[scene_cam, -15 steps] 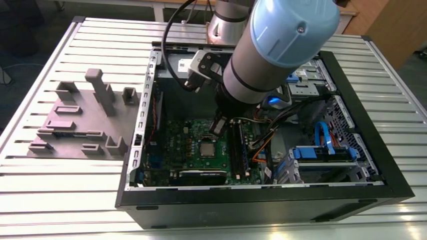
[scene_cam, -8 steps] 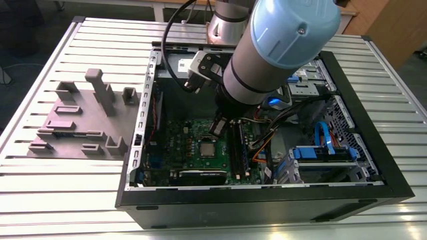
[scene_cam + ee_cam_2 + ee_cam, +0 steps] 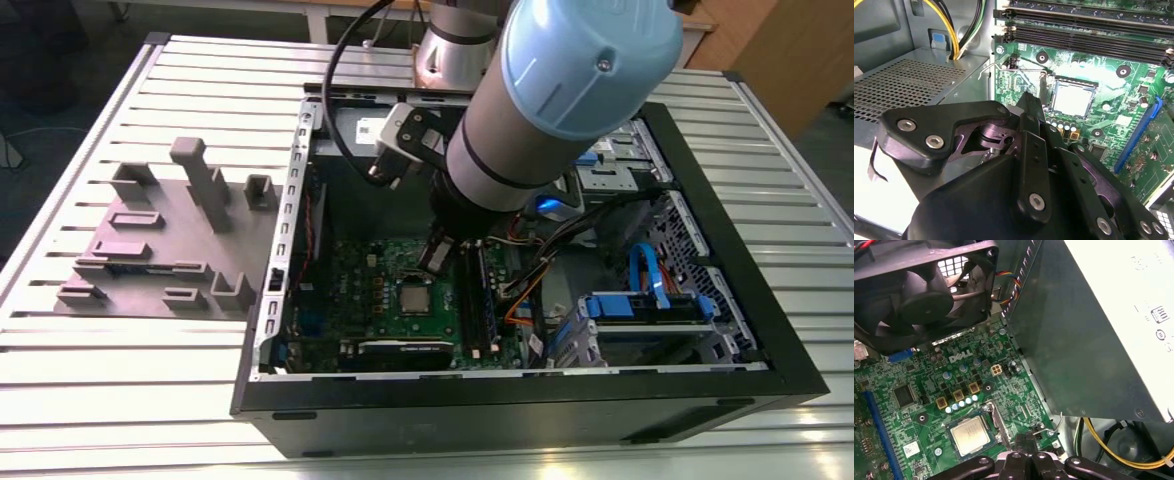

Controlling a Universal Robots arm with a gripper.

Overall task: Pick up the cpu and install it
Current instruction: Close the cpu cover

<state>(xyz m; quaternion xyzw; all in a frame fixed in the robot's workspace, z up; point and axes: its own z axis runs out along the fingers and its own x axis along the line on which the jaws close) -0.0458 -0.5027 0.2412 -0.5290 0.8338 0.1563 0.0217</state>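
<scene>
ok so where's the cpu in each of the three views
exterior view: cpu in the socket at the middle of the green motherboard.
second wrist view: cpu in the socket, near the memory slots.
first wrist view: cpu in the socket, beside the capacitor row.
shared landmark: the green motherboard around it.

Tabletop (image 3: 120,345): ribbed aluminium slats, spans most of the exterior view. Two things sit directly on it. Grey plastic fixture (image 3: 160,245) with upright blocks is mid-left of the frame. Black PC case (image 3: 534,425) runs centre to right, lying on its side, open face up. The fixture's edge is just beside the case's left wall; can't tell if they touch.
</scene>
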